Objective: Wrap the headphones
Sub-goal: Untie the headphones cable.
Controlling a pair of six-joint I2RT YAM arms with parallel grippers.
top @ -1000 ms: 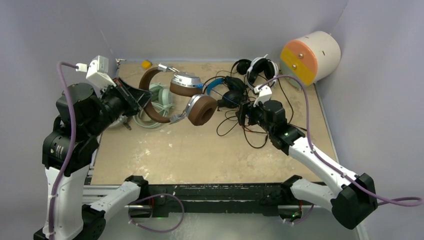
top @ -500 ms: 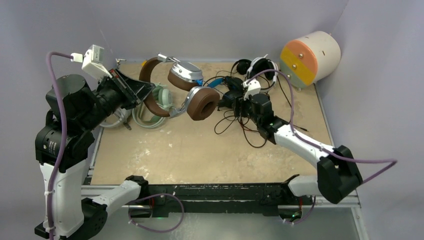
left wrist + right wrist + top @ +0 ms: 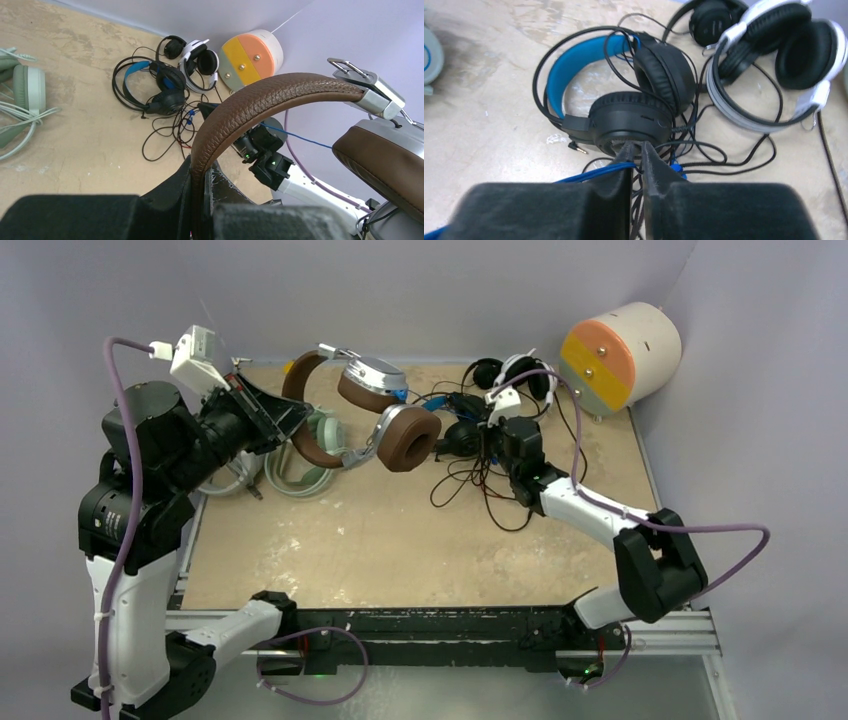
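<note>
Left jaws clamped shut on the leather headband (image 3: 260,107) of the brown headset (image 3: 385,430), holding it off the bench (image 3: 380,540) at back left, earcups hanging toward centre. Right jaws almost closed, pinching a thin blue cable (image 3: 594,172) low over the bench, just in front of the black headset with blue headband (image 3: 624,100), with a tangle of black cables (image 3: 704,150) around the tips. In the left wrist view the blue cable runs on toward the brown headset's earcup. Black-and-white headset (image 3: 774,65) lies just right of the black one. Mint-green headset (image 3: 320,445) lies flat on the bench under the brown one. Cream cylinder (image 3: 620,355) at back right corner.
</note>
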